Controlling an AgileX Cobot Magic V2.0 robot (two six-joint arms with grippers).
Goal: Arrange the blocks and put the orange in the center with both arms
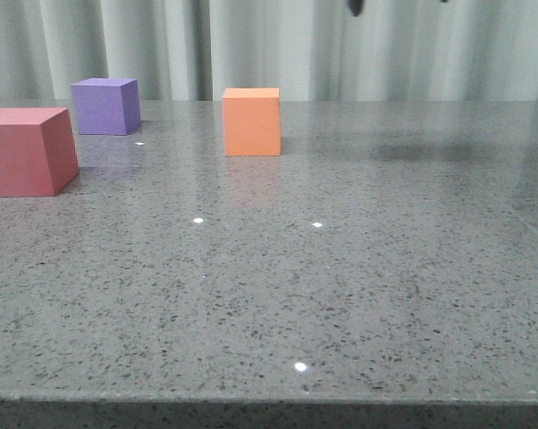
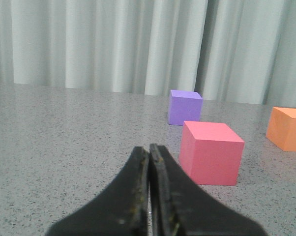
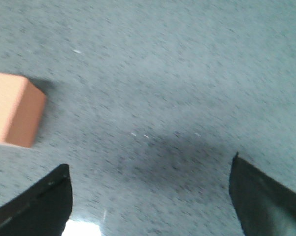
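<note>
Grey speckled tabletop [image 1: 358, 295], pale curtain [image 1: 278, 45] hanging behind its far edge.

Three cubes, all upright and flat on the stone, all apart from one another. Pinkish-red cube [image 1: 26, 150] sits by the left edge, nearest of the three to the front edge. Purple cube [image 1: 105, 105] stands behind it, closer to the far edge and slightly further in from the left edge. Orange cube [image 1: 251, 121] stands alone, in from the left edge past the purple one and roughly midway across the tabletop's width, toward the far edge. No cube touches a hand.

Left hand [image 2: 149, 196]: fingers pressed together, tips meeting, nothing between them. It hangs low over the tabletop near the left side. Its own camera shows the pinkish-red cube [image 2: 210, 152] just ahead of the tips, the purple cube [image 2: 185, 107] behind that, and the orange cube [image 2: 287, 129] off to one side.

Right hand [image 3: 150, 196]: fingers spread wide apart, empty, over bare stone. The picture is blurred. A dark shadow [image 3: 172, 157] lies on the surface between the fingers. The orange cube [image 3: 13, 115] shows at the margin of that view, well clear of the fingers.
</note>
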